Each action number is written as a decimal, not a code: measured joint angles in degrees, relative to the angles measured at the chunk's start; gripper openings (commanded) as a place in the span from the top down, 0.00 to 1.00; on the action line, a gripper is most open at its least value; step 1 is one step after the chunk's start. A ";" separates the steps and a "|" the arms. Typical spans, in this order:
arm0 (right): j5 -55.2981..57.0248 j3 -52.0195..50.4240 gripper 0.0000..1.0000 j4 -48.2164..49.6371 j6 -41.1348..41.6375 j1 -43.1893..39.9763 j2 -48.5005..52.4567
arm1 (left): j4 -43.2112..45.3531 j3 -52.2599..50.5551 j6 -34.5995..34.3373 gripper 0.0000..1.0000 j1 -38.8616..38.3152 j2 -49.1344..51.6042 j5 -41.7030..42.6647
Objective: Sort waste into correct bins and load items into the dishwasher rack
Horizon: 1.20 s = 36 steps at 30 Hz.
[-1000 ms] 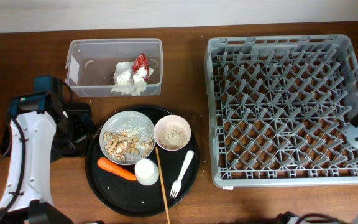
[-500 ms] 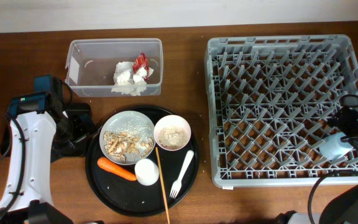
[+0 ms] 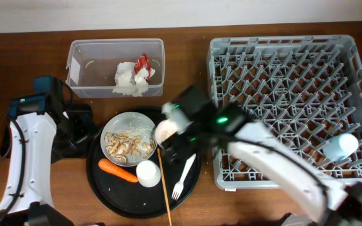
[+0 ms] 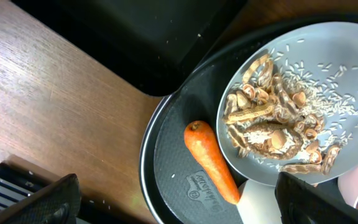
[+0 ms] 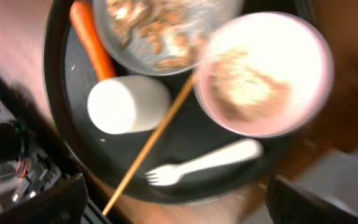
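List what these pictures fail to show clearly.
- Overhead: the right arm covers part of the cream bowl.
- Right wrist: motion blur smears the bowl's contents.
- Left wrist: the bottom edge cuts off the white cup; the top edge cuts off the shallow black tray.

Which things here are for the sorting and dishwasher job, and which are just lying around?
For the job: napkin, carrot, food scraps, plate, bowl, white cup, blue cup, fork, clear tub, rack.
Just lying about: wooden stick, round black tray.
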 measured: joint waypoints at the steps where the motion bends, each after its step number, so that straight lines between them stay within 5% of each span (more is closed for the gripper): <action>1: 0.35 0.00 0.04 2.45 0.98 4.39 3.78 | 0.09 0.00 0.02 0.01 -0.02 0.00 0.00; 8: 8.41 -0.04 0.05 11.47 5.09 16.41 16.20 | 0.28 0.00 0.00 0.01 -0.02 0.00 0.00; 15: 10.10 -0.04 0.39 13.66 6.75 16.48 19.37 | 0.28 0.00 0.02 0.01 -0.02 0.00 0.02; 17: 10.38 0.00 0.41 13.68 6.75 16.48 19.23 | 0.28 0.00 0.00 0.01 -0.02 0.00 0.02; 24: 18.99 8.20 0.41 0.83 6.73 13.97 10.69 | 0.26 0.00 0.02 0.01 -0.02 0.00 0.00; 28: 21.09 16.15 0.43 -7.89 6.67 -3.19 -1.36 | 0.35 0.00 0.02 0.01 -0.02 0.00 0.02; 30: 23.61 16.55 0.44 -10.80 6.75 -24.98 -5.51 | 0.37 0.00 0.02 0.00 -0.02 0.00 0.02; 36: 23.26 16.65 0.45 -11.02 5.73 -61.35 -1.20 | 0.46 -0.02 0.00 0.01 -0.02 -0.09 0.00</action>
